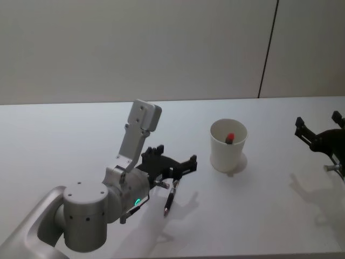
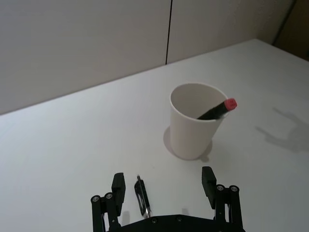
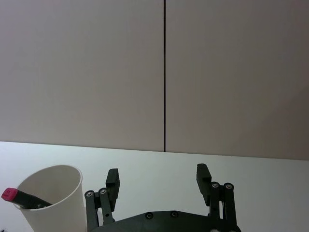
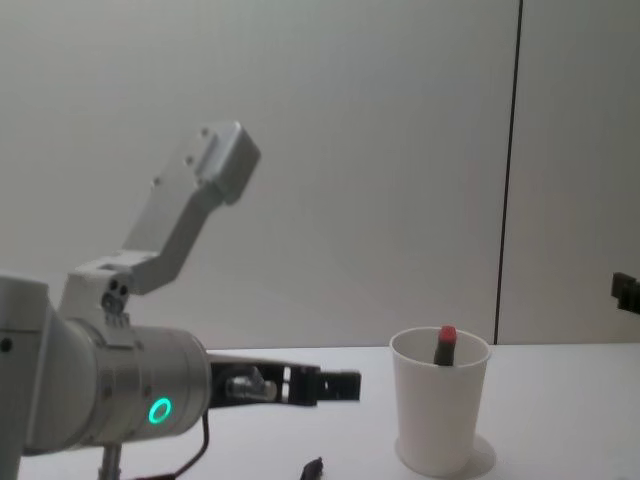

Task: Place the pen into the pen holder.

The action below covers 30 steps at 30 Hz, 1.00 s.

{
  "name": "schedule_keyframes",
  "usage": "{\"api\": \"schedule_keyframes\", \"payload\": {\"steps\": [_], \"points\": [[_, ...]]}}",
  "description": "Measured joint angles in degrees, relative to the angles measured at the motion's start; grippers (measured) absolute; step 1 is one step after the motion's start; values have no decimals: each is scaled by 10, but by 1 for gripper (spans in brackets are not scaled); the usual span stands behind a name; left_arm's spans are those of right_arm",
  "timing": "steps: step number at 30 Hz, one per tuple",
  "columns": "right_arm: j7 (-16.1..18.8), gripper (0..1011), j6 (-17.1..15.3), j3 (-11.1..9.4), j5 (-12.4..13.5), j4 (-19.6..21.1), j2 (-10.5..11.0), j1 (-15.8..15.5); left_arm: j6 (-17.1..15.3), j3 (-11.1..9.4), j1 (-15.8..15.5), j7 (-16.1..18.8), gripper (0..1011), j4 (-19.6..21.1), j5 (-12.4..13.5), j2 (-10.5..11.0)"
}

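A thin dark pen (image 1: pixel 169 200) lies on the white table (image 1: pixel 64 140), to the left of the pen holder. The pen holder (image 1: pixel 228 147) is a white paper cup standing upright with a black, red-capped marker (image 1: pixel 230 137) leaning inside it. My left gripper (image 1: pixel 173 158) hovers open just above the pen. In the left wrist view the pen (image 2: pixel 141 196) shows between the spread fingers (image 2: pixel 118 186), nearer one of them, and the cup (image 2: pixel 193 126) stands beyond. In the chest view the pen's end (image 4: pixel 313 467) rests on the table below the left gripper (image 4: pixel 340 384). My right gripper (image 1: pixel 318 123) is open and idle at the right edge.
A plain wall with a dark vertical seam (image 1: pixel 268 48) runs behind the table. In the right wrist view the right gripper (image 3: pixel 157 177) holds nothing, with the cup (image 3: pixel 50 205) off to one side. Bare tabletop surrounds the cup and pen.
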<state>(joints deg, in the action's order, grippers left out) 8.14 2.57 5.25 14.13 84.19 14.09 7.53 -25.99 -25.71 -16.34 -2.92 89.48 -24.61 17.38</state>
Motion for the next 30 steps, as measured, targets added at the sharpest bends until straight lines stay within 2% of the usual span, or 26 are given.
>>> {"api": "schedule_keyframes", "payload": {"steps": [12, 21, 30], "points": [[0, 1002, 0, 0, 0, 0, 0, 0, -95, -5, -14, 5, 1009, -18, -1, -15], [0, 1001, 0, 0, 0, 0, 0, 0, -137, -11, -16, 5, 1009, -22, 15, -19], [0, 1002, 0, 0, 0, 0, 0, 0, -162, -14, -15, 8, 1009, -22, 30, -20]]}}
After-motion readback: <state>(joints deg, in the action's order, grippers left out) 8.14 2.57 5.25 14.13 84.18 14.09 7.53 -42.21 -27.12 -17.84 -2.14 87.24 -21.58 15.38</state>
